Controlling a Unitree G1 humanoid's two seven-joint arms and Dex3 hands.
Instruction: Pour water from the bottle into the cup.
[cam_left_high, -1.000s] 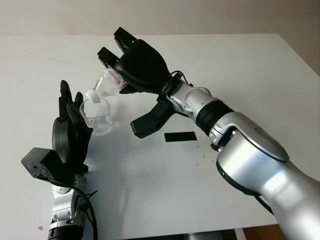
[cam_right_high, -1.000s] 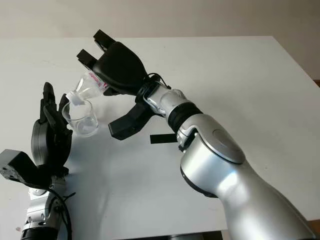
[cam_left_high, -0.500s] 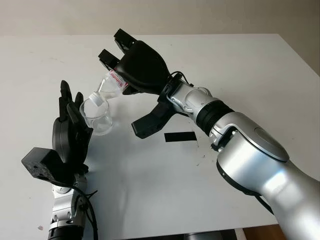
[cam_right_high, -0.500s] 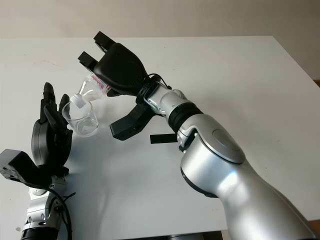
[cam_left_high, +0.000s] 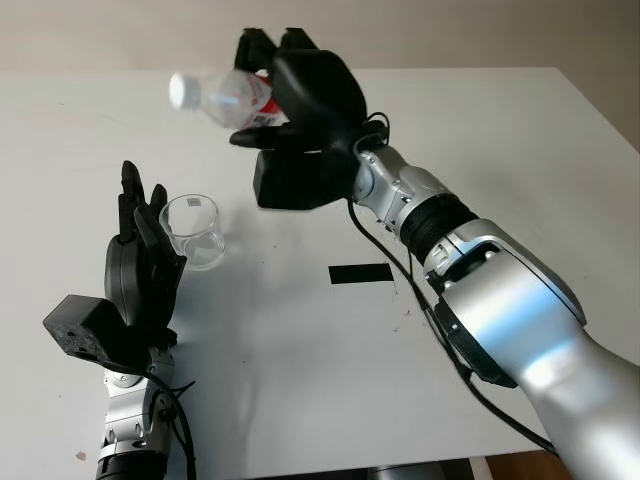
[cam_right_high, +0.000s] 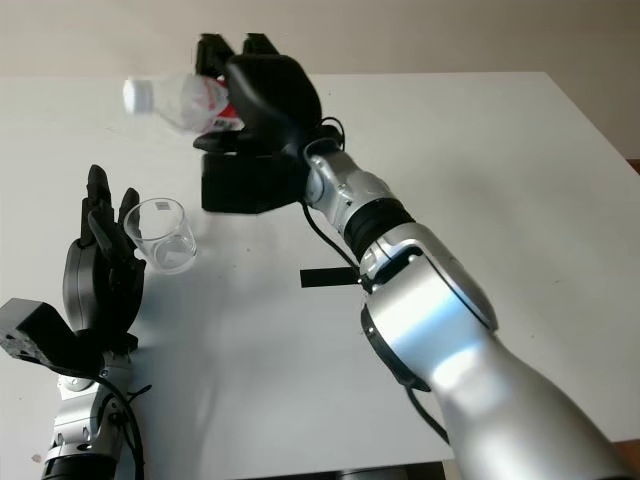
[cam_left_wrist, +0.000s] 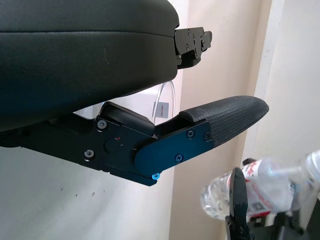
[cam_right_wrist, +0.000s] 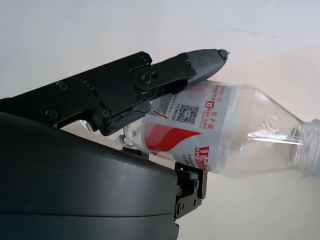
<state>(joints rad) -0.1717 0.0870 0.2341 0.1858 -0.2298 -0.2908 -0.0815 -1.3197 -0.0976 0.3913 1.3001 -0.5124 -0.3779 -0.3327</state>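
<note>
Left eye view | right robot hand (cam_left_high: 300, 90) grips bottle (cam_left_high: 225, 97), roughly level, raised above tabletop (cam_left_high: 520, 150) | cup (cam_left_high: 192, 231) upright beside open left robot hand (cam_left_high: 140, 255) | advice: lower bottle upright, clear of cup.

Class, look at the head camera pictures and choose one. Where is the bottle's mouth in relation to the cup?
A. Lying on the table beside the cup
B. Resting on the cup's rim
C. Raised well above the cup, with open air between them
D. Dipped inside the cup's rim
C: the bottle, gripped by the right robot hand, is held high and nearly level, apart from the cup standing beside the left robot hand.
</note>
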